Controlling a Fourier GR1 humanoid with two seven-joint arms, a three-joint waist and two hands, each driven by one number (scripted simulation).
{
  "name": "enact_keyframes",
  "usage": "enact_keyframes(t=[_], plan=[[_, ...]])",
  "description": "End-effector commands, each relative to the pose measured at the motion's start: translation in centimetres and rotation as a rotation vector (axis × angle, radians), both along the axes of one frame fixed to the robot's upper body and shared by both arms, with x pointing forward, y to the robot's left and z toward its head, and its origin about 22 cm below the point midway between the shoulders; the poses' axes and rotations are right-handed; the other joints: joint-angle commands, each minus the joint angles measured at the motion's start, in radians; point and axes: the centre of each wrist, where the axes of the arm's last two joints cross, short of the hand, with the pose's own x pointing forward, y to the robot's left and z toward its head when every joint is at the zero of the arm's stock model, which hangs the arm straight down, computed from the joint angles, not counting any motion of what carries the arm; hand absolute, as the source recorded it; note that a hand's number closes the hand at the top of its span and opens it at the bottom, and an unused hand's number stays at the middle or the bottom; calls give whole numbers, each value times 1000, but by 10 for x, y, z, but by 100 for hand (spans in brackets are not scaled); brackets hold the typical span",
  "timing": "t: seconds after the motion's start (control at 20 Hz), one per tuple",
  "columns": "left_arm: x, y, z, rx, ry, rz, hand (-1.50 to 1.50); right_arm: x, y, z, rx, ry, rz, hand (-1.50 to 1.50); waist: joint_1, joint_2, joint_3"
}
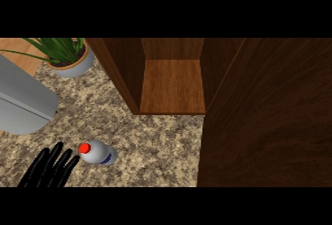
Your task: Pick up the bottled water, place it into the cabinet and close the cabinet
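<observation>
Bottled water (98, 153) stands at two o'clock from my open, straight-fingered left hand (49, 171); a clumsy brush could topple it.

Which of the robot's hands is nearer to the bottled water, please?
Left. The left hand lies close beside the bottled water, at its left in the view, fingers straight. The right hand is not in view.

The head view looks steeply down, close over the counter (162, 140) and open cabinet (172, 85).
</observation>
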Motion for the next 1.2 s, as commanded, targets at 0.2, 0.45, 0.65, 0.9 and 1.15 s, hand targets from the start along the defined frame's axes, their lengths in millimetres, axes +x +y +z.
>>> enact_keyframes(t=[0.2,0.45,0.65,0.9,1.15], plan=[[-28,30,-14,-1,17,16,-150,-23,-4,-15,-5,-3,0,-150,1,-1,0],[-16,34,-27,5,-31,6,-150,-16,-9,-10,-10,-25,-4,-150,-1,1,0],[-10,42,-30,8,-6,56,-150,-10,3,-28,-14,-26,6,-150,-2,2,0],[4,66,-37,28,0,130,-150,-26,-1,-31,-18,-22,-7,-150,-9,2,1],[24,76,-68,68,-37,131,-150,-25,6,-32,-24,-20,36,-150,-9,2,0]])
